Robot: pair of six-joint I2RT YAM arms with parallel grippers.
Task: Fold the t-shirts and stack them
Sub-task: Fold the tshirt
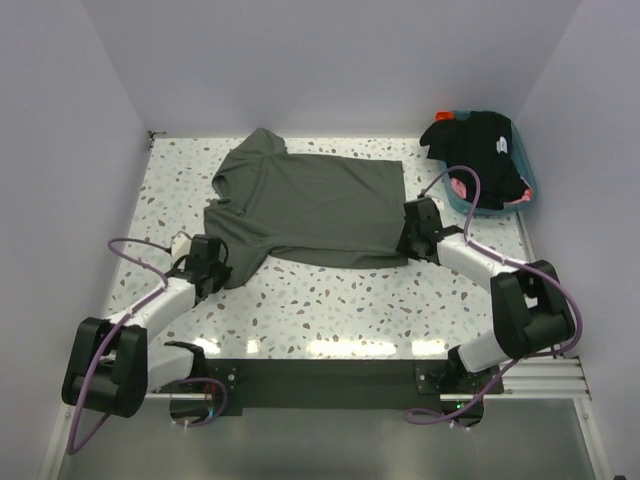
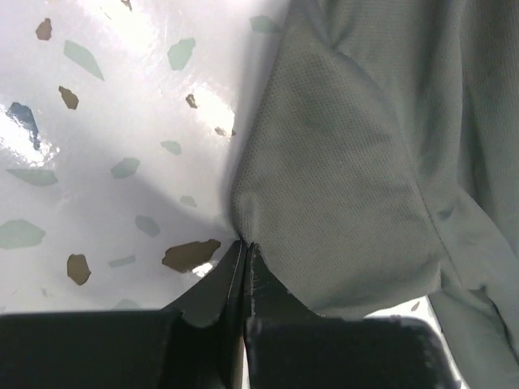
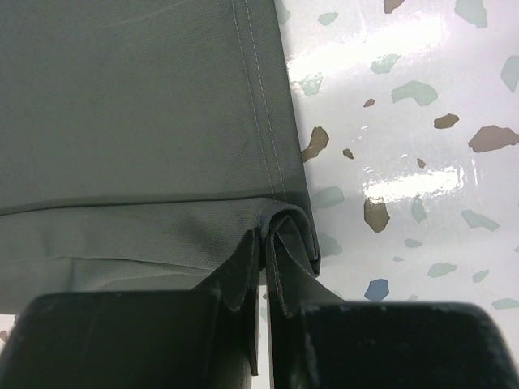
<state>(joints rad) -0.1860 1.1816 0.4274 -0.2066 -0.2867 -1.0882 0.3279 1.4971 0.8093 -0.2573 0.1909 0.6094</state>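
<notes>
Our left claw (image 2: pixel 245 243) was pinched shut on a point of the olive shirt (image 1: pixel 310 205), at the near sleeve. The jaws met with only a thin tip of cloth between them. Our right claw (image 3: pixel 268 235) was clamped on the near hem corner, where the stitched edge had doubled into a small roll between the jaws.

Between the two grips the shirt lay spread across the table (image 1: pixel 330 300), collar to the left and hem to the right. It was mostly flat, with the far sleeve bunched at the upper left. We judged the work to be at its start. The near edge was gripped at both ends for a first fold, no fold was made, and no stack was begun. The black shirts (image 1: pixel 480 140) waited in a heap in the tub (image 1: pixel 487 211) at the far right, one showing a small white mark.

The olive cloth was a fine, matte knit, limp and quick to crease, with a double row of stitching along the hem. The table was glossy white speckled with terrazzo chips, and it threw back glare. The tub was hard teal plastic.
</notes>
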